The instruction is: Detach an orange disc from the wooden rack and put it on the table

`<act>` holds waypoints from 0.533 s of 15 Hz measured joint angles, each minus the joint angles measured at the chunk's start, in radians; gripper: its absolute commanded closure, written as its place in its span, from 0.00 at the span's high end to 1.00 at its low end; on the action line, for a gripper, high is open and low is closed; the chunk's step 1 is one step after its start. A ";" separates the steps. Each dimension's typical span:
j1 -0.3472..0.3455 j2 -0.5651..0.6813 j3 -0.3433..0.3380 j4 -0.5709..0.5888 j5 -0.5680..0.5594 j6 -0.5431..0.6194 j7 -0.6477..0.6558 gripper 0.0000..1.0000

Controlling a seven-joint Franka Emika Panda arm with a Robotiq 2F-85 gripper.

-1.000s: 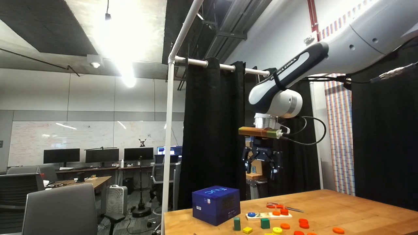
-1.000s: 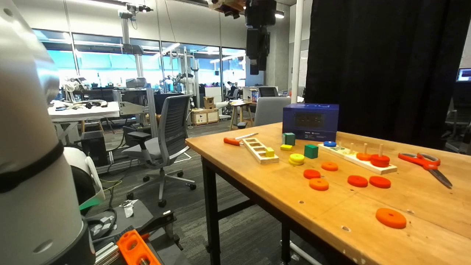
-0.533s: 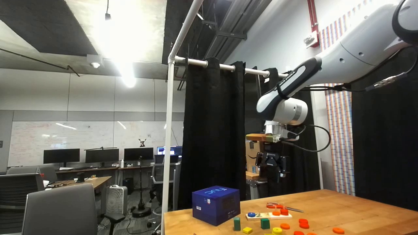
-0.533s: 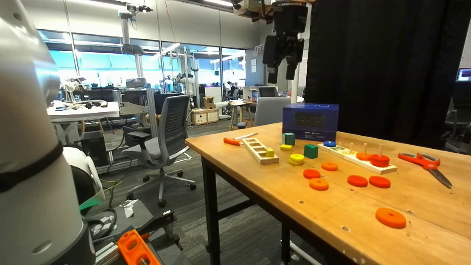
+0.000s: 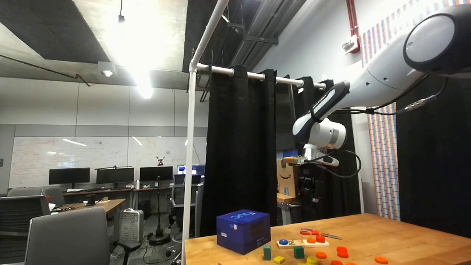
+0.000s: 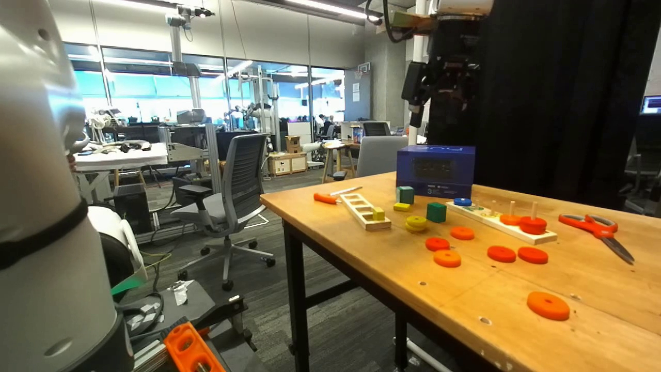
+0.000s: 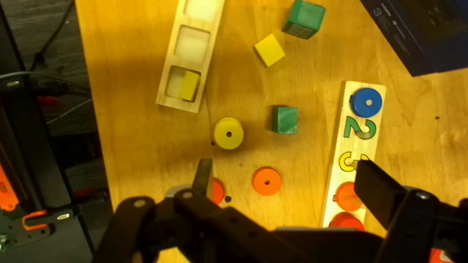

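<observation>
- Left, wrist view: we find a pale wooden tray (image 7: 178,103) on the light tan wooden table (image 7: 139,146).
- Next, we locate a loose round orange disc (image 7: 266,181) on the table.
- Above the table, we see the black two-finger gripper (image 7: 283,179), its fingers (image 7: 378,193) spread wide.
- Right: we identify the racked round orange disc (image 7: 343,197), on a peg of the long wooden rack (image 7: 351,145), partly behind one finger.

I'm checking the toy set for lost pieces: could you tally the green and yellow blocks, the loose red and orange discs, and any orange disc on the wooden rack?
Orange disc on the wooden rack: 1
Loose orange discs: 3
Loose red discs: 3
Green blocks: 2
Yellow blocks: 2
Total: 11
</observation>
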 measured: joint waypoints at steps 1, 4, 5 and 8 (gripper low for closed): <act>-0.001 0.027 -0.013 0.013 0.022 0.026 0.018 1.00; -0.002 0.107 -0.043 0.049 0.113 0.118 0.056 1.00; -0.002 0.132 -0.049 0.062 0.145 0.153 0.068 1.00; -0.002 0.203 -0.058 0.096 0.210 0.254 0.090 1.00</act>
